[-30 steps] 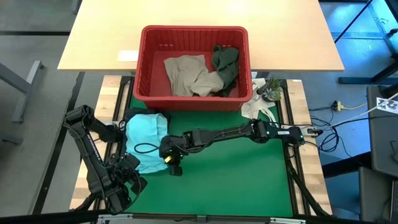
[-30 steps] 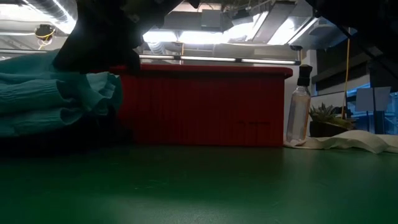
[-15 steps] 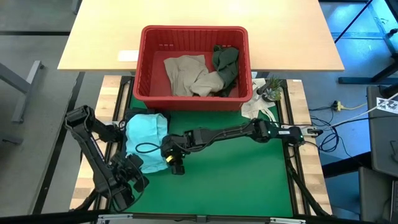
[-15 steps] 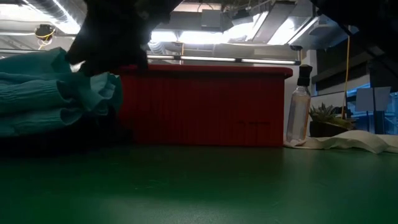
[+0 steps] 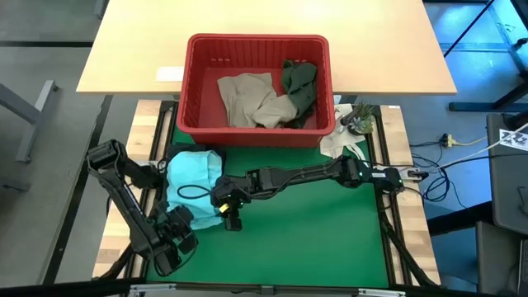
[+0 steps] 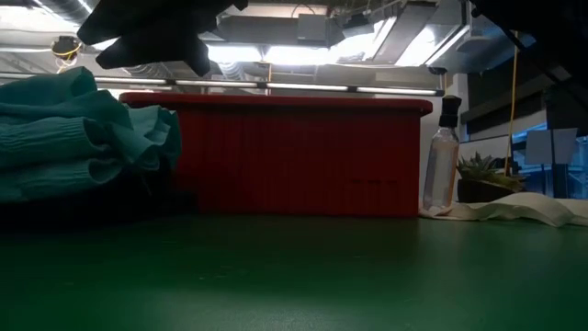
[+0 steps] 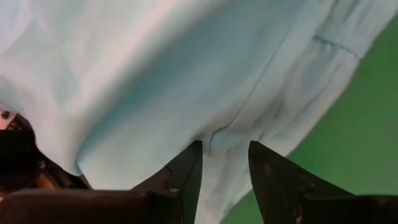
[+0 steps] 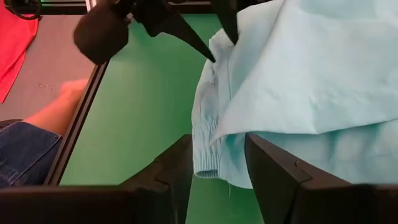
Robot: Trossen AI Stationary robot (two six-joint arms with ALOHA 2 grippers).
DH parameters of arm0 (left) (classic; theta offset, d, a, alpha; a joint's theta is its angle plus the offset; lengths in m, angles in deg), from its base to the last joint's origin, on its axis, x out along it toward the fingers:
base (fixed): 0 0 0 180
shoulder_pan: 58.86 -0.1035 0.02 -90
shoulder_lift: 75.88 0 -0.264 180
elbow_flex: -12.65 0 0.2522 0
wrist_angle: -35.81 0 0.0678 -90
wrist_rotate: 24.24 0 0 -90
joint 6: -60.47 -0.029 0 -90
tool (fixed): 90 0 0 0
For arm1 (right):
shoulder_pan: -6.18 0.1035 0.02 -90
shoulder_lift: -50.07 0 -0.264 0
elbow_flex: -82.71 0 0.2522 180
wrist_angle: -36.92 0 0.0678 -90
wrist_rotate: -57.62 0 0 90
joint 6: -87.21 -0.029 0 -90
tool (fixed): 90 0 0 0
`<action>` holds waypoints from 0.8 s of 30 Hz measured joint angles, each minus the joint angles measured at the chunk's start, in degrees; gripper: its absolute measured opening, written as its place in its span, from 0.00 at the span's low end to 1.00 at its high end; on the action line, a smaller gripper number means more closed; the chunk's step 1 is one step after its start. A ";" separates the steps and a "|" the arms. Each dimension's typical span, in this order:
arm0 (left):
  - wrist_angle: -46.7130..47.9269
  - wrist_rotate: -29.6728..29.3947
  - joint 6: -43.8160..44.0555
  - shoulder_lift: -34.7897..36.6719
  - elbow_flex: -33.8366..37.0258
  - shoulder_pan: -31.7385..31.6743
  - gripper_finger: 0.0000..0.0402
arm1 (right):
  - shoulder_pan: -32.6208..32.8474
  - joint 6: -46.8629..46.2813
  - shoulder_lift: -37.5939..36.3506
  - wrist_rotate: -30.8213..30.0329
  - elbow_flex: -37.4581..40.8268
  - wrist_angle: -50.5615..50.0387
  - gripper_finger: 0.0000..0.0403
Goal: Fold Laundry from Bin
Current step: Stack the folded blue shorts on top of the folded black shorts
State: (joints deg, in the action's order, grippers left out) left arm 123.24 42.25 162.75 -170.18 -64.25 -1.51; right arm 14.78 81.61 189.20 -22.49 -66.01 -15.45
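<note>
Teal cloth is seen lying folded on the green mat, near its left edge and just in front of the bin. A dark garment is tucked under the teal one, showing at its far edge. In the low view the teal piece is shown as soft stacked folds with a ruffled hem.

The right gripper is held at the near right corner of the teal cloth. In its wrist view the two fingers are parted, with the gathered hem lying between them; whether the cloth is pinched cannot be told.

The left gripper is placed at the near left edge of the cloth. Its fingers are parted and pointed at a crease of the smooth teal fabric; contact cannot be judged.

In the red ribbed plastic bin a crumpled beige garment and an olive garment are seen, touching each other. Beside the bin's right corner a white cloth, a small plant and a clear spray bottle are found.
</note>
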 joint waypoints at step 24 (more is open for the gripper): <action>-8.54 1.91 -2.36 0.02 0.64 -0.07 0.00 | 0.01 4.94 0.14 -1.81 0.04 6.84 0.36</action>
State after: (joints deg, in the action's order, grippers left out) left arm 114.70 44.17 160.39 -170.16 -63.60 -1.58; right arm 14.80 86.55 189.34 -24.30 -65.96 -8.61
